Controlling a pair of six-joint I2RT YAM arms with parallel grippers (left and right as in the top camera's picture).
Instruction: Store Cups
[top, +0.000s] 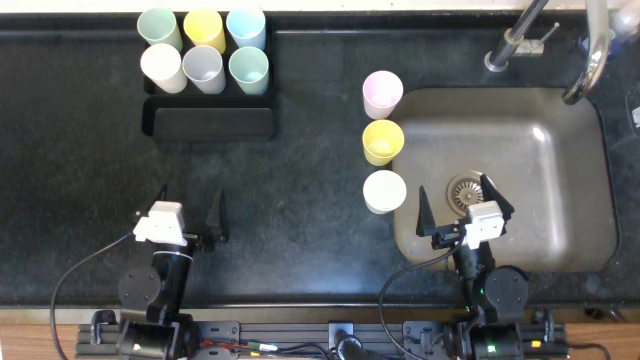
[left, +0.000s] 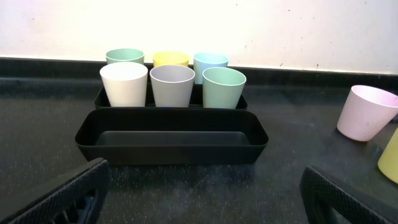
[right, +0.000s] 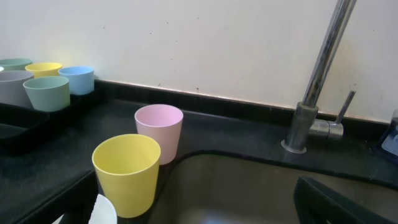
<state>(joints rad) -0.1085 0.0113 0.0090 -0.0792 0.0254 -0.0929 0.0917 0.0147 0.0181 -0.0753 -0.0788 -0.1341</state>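
Note:
Three loose cups stand in a line on the dark counter along the sink's left rim: a pink cup (top: 382, 92) (right: 160, 132) (left: 367, 112), a yellow cup (top: 383, 141) (right: 127, 174) and a white cup (top: 384, 191). A black tray (top: 210, 124) (left: 171, 146) at the back left holds several cups in its rear part; its front compartment is empty. My left gripper (top: 192, 197) (left: 202, 208) is open in front of the tray with nothing between its fingers. Over the sink, just right of the white cup, my right gripper (top: 455, 192) (right: 193, 214) is also open and holds nothing.
The steel sink (top: 560, 230) takes up the right side, with a drain (top: 465, 190) under the right gripper. A faucet (top: 520, 35) (right: 317, 93) rises behind it. A pale wall runs along the counter's back edge. Bare counter lies between the tray and the loose cups.

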